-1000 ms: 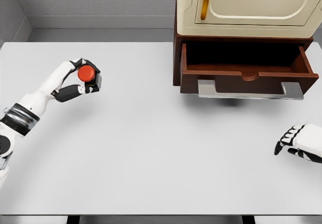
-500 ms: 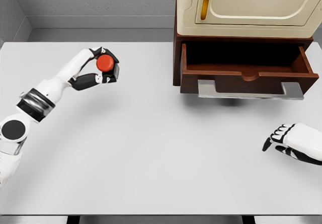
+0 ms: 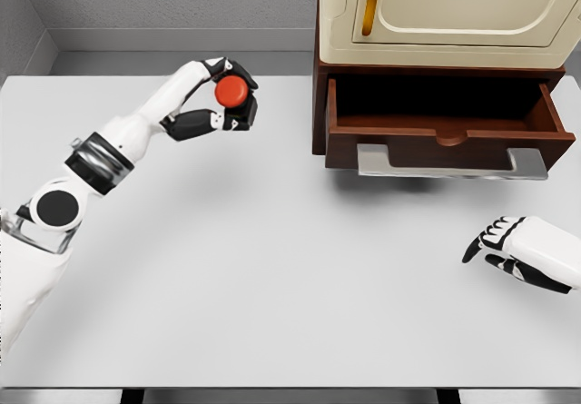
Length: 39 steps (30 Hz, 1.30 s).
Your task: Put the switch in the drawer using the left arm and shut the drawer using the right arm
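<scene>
On a plain white table (image 3: 272, 268), our left hand (image 3: 218, 104) at upper left pinches the red switch (image 3: 231, 90) aloft, short of the open drawer (image 3: 445, 123). It could clip the drawer's side. Our right hand (image 3: 522, 251) rests lower right, fingers loosely curled, empty.

The left arm (image 3: 109, 145) is clad in glossy white shells. A band of grey metal edged in black is set around the forearm behind the wrist, and a round black disc ringed in white (image 3: 56, 207) is seen at the elbow joint further back. The left hand (image 3: 213, 100) is built with five fingers, with white segments on the backs and black at the joints and inner faces. The right hand (image 3: 513, 248) is finished alike: a white shell on the back, with black finger links crossed by white segments towards the fingertips.
</scene>
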Each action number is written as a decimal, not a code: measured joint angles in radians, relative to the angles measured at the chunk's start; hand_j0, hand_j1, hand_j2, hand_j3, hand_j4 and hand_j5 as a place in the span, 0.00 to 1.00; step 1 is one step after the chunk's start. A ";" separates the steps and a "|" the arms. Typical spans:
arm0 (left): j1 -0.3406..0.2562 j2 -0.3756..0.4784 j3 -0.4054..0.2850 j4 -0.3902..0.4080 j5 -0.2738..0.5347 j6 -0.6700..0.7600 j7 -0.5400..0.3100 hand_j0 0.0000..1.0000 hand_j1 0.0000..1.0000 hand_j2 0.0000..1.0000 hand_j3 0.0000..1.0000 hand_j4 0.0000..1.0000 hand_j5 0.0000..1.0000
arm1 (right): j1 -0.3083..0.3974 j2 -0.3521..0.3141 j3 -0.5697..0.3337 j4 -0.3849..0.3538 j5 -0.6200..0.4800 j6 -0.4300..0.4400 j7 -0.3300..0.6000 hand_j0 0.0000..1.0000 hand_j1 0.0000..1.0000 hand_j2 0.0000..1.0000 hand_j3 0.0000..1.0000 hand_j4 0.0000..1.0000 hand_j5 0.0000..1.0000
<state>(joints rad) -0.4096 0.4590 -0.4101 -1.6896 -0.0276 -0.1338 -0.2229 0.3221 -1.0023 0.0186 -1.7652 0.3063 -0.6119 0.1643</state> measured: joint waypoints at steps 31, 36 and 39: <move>-0.129 -0.176 -0.068 0.008 -0.274 0.001 0.000 0.36 0.36 0.36 0.36 0.36 0.36 | -0.002 -0.124 -0.015 0.001 -0.069 0.000 0.002 0.53 0.53 0.53 0.53 0.53 0.53; -0.132 -0.201 -0.076 0.007 -0.365 0.001 0.000 0.36 0.36 0.36 0.36 0.36 0.36 | -0.002 -0.150 -0.014 0.000 -0.080 0.000 0.002 0.53 0.53 0.53 0.53 0.53 0.53; -0.133 -0.210 -0.078 0.006 -0.422 -0.001 0.000 0.36 0.36 0.36 0.36 0.36 0.36 | 0.002 -0.153 -0.013 0.001 -0.082 0.000 0.002 0.53 0.53 0.53 0.53 0.53 0.53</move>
<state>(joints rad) -0.5430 0.2487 -0.4881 -1.6833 -0.4494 -0.1343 -0.2231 0.3237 -1.1558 0.0052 -1.7646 0.2248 -0.6119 0.1661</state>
